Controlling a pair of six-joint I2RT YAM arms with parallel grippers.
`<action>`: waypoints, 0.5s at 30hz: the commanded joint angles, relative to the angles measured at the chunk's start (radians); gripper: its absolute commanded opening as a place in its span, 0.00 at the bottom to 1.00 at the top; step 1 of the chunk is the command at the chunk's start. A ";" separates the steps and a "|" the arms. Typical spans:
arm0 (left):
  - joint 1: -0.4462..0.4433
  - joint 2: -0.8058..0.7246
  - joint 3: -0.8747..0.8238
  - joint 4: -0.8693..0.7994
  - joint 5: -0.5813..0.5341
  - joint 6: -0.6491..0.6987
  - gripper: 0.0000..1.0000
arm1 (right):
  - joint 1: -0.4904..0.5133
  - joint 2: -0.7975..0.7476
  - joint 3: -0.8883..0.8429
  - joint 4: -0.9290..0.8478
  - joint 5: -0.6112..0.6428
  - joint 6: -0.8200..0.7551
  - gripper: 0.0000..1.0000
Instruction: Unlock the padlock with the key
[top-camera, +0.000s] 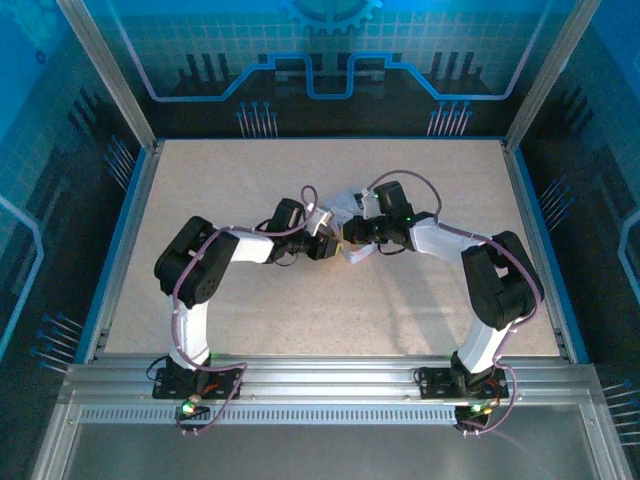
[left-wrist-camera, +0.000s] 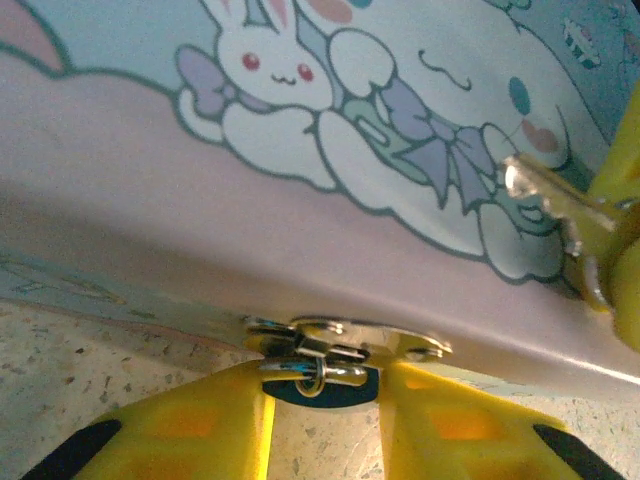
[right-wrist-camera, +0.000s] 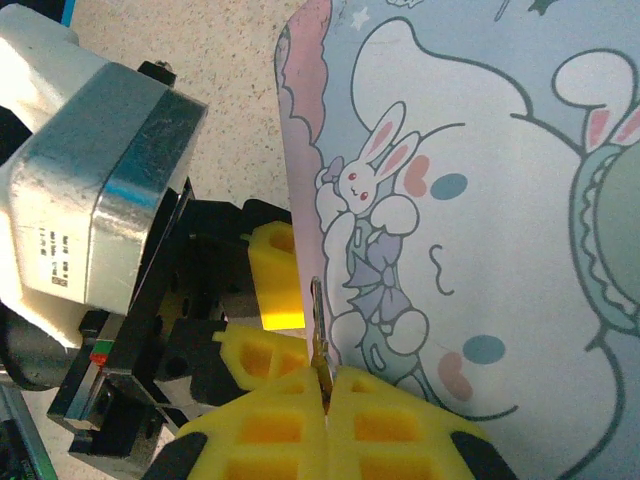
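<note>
Right gripper (right-wrist-camera: 326, 385) is clenched on the key (right-wrist-camera: 316, 315), blade upright against the tin box (right-wrist-camera: 500, 200) with its bunny cartoon lid. Left gripper (left-wrist-camera: 322, 398) is closing on the padlock (left-wrist-camera: 310, 372) at the tin's hasp (left-wrist-camera: 400, 345), mid-counter (top-camera: 300, 310). We read no writing; the wrist sticker (right-wrist-camera: 40, 250) is too small.

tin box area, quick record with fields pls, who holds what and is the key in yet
tin box: bunny print, pale lavender edge
padlock: at the box's latch
left claw: closing on the padlock
key: beside the box's printed face, apart from the padlock, not inserted
right claw: shut on the key
</note>
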 joint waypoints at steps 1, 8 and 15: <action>-0.031 -0.023 0.022 -0.003 0.024 -0.039 0.32 | 0.004 -0.037 -0.006 0.003 0.003 0.003 0.00; -0.042 -0.086 0.011 -0.039 0.011 -0.118 0.28 | -0.001 -0.186 -0.056 0.000 0.037 -0.038 0.00; -0.042 -0.155 0.004 -0.094 -0.004 -0.253 0.23 | 0.009 -0.356 -0.188 -0.060 0.062 -0.109 0.00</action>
